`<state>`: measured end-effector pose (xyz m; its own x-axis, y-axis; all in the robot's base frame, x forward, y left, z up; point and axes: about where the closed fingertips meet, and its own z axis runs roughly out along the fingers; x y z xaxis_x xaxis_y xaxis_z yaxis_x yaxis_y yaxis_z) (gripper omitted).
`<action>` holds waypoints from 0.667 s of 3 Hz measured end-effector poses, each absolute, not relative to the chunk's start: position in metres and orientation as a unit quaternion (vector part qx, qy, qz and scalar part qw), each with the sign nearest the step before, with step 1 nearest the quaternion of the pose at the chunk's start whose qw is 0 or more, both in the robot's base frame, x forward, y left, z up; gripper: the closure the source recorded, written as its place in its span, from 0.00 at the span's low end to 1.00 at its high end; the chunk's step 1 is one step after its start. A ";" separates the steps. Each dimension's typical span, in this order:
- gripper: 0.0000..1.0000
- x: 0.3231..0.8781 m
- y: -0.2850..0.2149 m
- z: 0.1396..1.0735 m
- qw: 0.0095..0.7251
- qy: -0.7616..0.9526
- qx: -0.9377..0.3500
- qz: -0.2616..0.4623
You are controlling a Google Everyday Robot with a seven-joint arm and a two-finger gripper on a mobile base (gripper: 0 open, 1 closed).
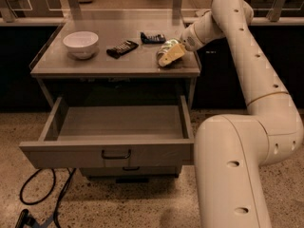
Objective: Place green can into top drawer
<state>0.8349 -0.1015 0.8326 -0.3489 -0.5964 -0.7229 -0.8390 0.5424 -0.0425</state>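
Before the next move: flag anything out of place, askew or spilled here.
Nothing spilled or broken. The green can seems to lie on its side near the right front corner of the table, with the pincer over it. The top drawer stands open, empty. A loose cable trails on the floor.

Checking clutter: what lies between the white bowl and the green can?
A dark snack bar, seen in the camera view; the pincer is at the green can.

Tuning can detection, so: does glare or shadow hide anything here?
Camera view: dim warm light; the green can glints brightly at the end effector on the countertop, right side; deep shadow fills the gap under the countertop; the open top drawer is readable inside.
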 end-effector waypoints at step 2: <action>0.65 0.835 -0.101 0.833 0.355 0.803 -0.447 0.171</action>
<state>0.8348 -0.1014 0.8326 -0.3489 -0.5963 -0.7230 -0.8391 0.5423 -0.0423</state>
